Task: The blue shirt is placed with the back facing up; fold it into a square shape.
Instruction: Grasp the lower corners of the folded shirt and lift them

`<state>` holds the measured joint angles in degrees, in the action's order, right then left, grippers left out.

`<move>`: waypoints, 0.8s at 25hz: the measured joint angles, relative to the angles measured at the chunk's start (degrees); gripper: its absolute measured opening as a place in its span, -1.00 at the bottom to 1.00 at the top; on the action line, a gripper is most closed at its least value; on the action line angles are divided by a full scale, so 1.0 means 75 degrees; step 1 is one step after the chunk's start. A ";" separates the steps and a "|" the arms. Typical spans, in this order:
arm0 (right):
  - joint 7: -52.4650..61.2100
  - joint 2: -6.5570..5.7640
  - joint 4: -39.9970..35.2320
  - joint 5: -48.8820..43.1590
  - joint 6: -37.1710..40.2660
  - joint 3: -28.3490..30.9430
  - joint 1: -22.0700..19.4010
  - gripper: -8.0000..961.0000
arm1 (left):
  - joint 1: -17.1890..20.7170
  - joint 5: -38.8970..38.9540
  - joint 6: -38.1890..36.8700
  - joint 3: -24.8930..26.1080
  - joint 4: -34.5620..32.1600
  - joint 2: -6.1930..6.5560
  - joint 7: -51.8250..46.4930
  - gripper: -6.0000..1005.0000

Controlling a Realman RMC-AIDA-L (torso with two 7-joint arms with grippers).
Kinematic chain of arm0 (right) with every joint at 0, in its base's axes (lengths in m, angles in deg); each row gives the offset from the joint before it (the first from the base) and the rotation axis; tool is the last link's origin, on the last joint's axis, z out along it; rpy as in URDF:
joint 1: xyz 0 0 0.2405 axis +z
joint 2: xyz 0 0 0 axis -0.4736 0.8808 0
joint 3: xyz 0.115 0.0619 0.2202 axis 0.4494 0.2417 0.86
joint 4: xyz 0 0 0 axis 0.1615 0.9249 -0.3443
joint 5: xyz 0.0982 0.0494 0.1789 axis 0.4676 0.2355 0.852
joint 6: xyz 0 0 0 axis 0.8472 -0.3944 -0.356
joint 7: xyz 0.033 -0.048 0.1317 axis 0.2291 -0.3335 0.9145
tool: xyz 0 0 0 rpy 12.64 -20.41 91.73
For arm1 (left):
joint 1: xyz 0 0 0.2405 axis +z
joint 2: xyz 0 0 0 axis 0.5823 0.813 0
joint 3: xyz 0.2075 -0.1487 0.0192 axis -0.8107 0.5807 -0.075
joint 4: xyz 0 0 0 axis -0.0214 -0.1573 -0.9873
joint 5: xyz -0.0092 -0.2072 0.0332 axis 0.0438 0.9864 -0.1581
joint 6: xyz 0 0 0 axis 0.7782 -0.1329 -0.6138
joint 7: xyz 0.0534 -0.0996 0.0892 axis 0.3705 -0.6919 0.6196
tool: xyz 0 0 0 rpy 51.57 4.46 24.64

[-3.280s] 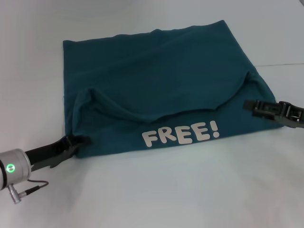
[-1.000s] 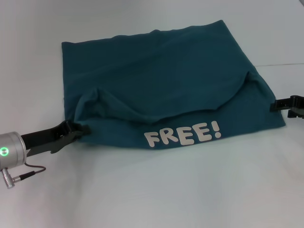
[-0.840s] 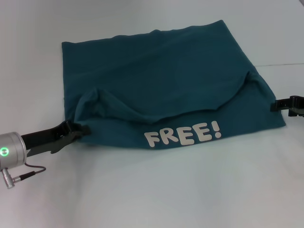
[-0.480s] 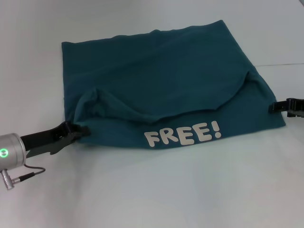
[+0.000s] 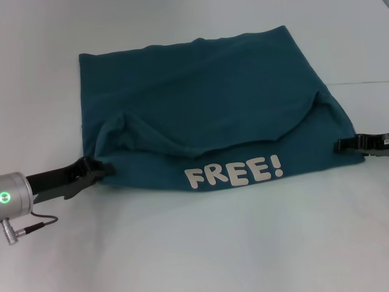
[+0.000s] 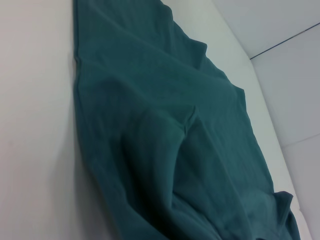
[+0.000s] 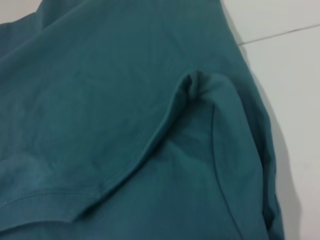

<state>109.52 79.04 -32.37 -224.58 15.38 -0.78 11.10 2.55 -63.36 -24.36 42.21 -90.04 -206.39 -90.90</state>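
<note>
Teal-blue cotton, the blue shirt (image 5: 206, 109), spread flat over the middle of the white table (image 5: 200, 243), partly folded: far part lying over the near part, free edge toward 6 o'clock, front side up along the near edge, with white "FREE!" lettering (image 5: 233, 171) at about 6 o'clock of the cloth. Curved hem of the far part across the middle, some wrinkles at the two near corners. Left gripper (image 5: 103, 168) low at 8 o'clock, tips touching the shirt's near left corner; fingers seemingly pressed together on the fabric edge, not fully clear. Right gripper (image 5: 343, 146) at 4 o'clock, at the shirt's near right corner, touching the edge; apart or together cannot be told. Only shirt fabric and table in both wrist views.
</note>
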 joint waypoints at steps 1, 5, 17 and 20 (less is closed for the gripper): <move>0.0010 0.0004 0.0003 0.0000 -0.0002 -0.0020 0.0003 0.47 | 0.0003 0.0000 0.0000 0.0000 0.0003 -0.0004 0.0001 -0.96; 0.0014 0.0011 0.0014 0.0043 0.0058 -0.0001 0.0027 0.47 | 0.0013 0.0000 0.0000 0.0001 0.0014 -0.0016 0.0003 -0.96; -0.0012 0.0006 -0.0026 0.0169 0.0227 0.0000 0.0059 0.09 | 0.0006 0.0000 0.0000 -0.0006 0.0017 -0.0021 0.0000 -0.96; -0.0011 -0.0008 -0.0056 0.0159 0.0241 0.0005 0.0046 -0.06 | -0.0003 0.0000 0.0000 -0.0008 0.0015 -0.0013 -0.0002 -0.96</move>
<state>109.44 78.98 -32.78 -223.39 17.18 -0.75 11.45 2.52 -63.36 -24.36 42.14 -89.93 -206.49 -90.91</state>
